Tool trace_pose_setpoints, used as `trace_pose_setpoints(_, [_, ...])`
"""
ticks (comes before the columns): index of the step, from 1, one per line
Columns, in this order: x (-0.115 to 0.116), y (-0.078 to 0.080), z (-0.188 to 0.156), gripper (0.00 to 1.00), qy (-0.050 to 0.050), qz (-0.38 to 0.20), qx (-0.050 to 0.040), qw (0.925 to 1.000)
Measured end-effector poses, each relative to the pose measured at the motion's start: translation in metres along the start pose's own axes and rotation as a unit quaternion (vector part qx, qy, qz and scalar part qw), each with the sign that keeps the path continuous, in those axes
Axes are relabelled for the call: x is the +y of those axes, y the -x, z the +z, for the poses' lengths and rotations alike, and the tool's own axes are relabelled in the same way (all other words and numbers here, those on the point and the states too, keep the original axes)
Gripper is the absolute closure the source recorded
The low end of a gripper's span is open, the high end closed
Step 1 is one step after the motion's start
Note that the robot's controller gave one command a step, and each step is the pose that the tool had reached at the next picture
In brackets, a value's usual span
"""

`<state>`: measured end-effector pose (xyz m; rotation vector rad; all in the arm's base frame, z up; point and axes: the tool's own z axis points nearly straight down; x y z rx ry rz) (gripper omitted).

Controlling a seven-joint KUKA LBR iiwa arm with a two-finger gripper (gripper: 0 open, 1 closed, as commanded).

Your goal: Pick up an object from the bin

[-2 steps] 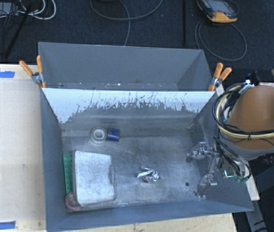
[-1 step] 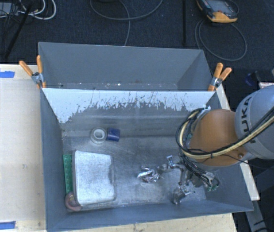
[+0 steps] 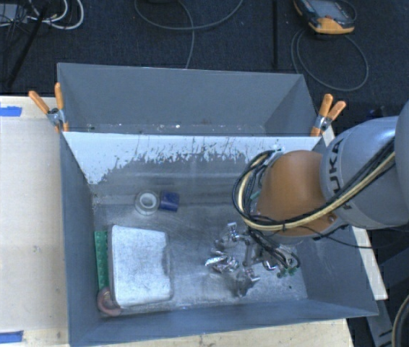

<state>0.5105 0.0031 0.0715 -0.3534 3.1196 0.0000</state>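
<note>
The grey metal bin [image 3: 190,114] had sloping walls and a scuffed, speckled floor. The grey robot arm [image 3: 367,172] came in over the bin's right rim. Its wrist carried a rounded orange-brown cover [image 3: 295,186], and a bundle of black and pale yellow cables [image 3: 246,183] looped along the cover's left side.

Below the cover, the silvery metal pincer [image 3: 242,266] was low over the right half of the floor, close to the front wall. Its metal parts ran together in a tangle of shiny pieces and thin wires, so I could not tell whether the pincer was spread or pressed together. Nothing could be made out in its grip, and the floor just around it looked bare.

The nearest thing was a white rectangular foam-like block [image 3: 141,266] with rounded corners, lying flat in the front-left part of the floor. It lay to the left of the pincer and apart from it. A flat green ribbed piece [image 3: 101,255] stuck out from under the block's left edge, against the left wall. A small brownish ring-shaped thing [image 3: 108,303] sat at the block's front-left corner, touching it.

Farther back, near the foot of the rear wall, lay 2 small things side by side: a small roll of clear tape [image 3: 147,202] and, just to its right, a small dark blue cap-like piece [image 3: 169,202]. Both were well apart from the pincer.
</note>
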Motion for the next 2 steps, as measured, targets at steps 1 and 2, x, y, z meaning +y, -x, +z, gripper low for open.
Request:
trace_pose_setpoints(1, [0.0, 0.001, -0.001, 1.0, 0.0, -0.001, -0.0013, 1.0])
trace_pose_setpoints(2, [-0.025, 0.007, -0.178, 1.0, -0.001, -0.08, -0.0034, 0.9968])
